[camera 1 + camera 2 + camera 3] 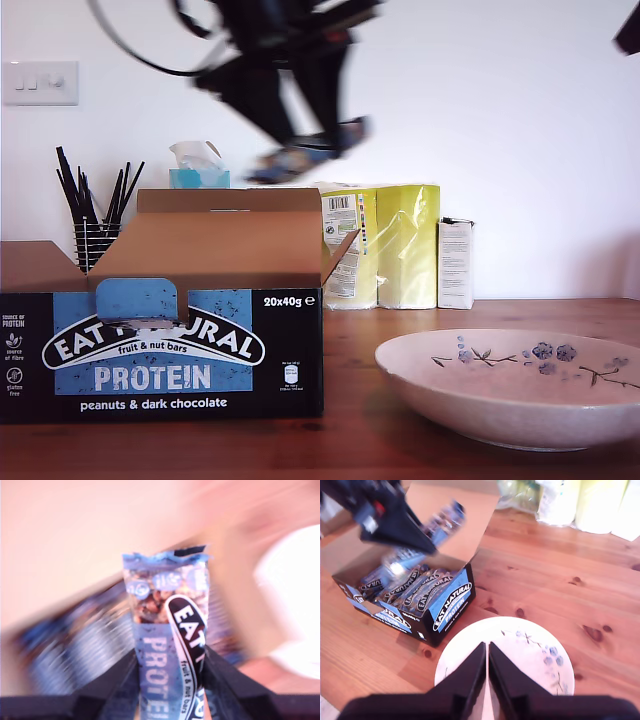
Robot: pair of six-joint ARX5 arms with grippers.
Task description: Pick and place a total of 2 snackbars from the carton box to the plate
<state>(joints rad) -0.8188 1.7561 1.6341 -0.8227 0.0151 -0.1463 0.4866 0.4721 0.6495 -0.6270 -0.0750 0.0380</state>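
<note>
My first gripper (pixel 170 680) is clamped on one bar (pixel 167 630), raised above the box (pixel 160 330), where more bars (pixel 415 587) remain. My second gripper (pixel 486 680), jaws together and empty, hangs over the plate (pixel 530 645), beside the box. Plate bare: by this evidence, no bar delivered, two outstanding. Surface: knotted wooden table (pixel 560 580); plain white wall (pixel 520 120) behind.
</note>
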